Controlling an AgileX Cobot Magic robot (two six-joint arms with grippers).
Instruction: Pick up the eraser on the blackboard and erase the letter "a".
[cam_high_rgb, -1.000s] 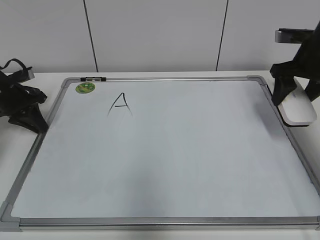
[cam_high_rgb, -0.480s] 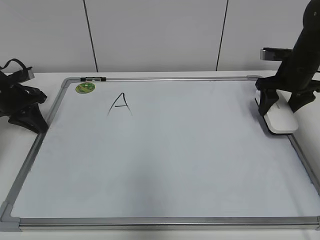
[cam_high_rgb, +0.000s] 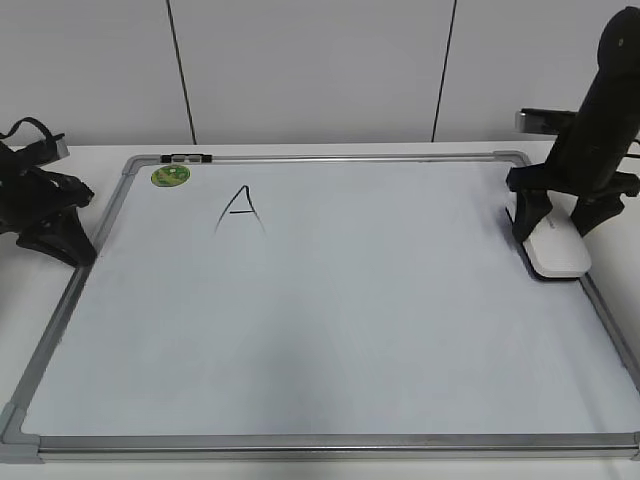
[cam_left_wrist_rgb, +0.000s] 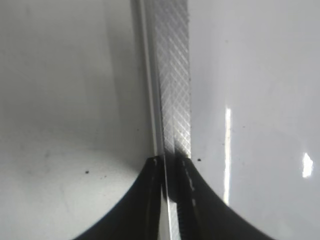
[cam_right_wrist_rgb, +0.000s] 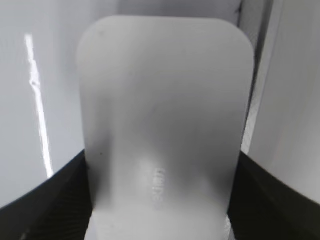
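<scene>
The white eraser (cam_high_rgb: 560, 255) lies flat at the right edge of the whiteboard (cam_high_rgb: 330, 330). My right gripper (cam_high_rgb: 555, 222) stands over it, fingers shut on its two long sides; the right wrist view shows the eraser (cam_right_wrist_rgb: 165, 90) between the gripper's (cam_right_wrist_rgb: 162, 160) dark fingers. Only an angular uppercase "A" (cam_high_rgb: 240, 210) is written on the board, near the green sticker (cam_high_rgb: 171, 176). No lowercase "a" shows. My left gripper (cam_high_rgb: 72, 248) is shut on the edge of the board's left frame (cam_left_wrist_rgb: 172, 75), which shows in the left wrist view under the gripper (cam_left_wrist_rgb: 170, 161).
The board fills most of the white table (cam_high_rgb: 60, 330). A small black clip (cam_high_rgb: 187, 158) sits on the top frame. A white panelled wall stands behind. The board's metal frame (cam_high_rgb: 600, 310) runs right beside the eraser.
My right gripper has carried the eraser from beyond the board's right edge leftward and down onto the board surface. The left arm has not moved.
</scene>
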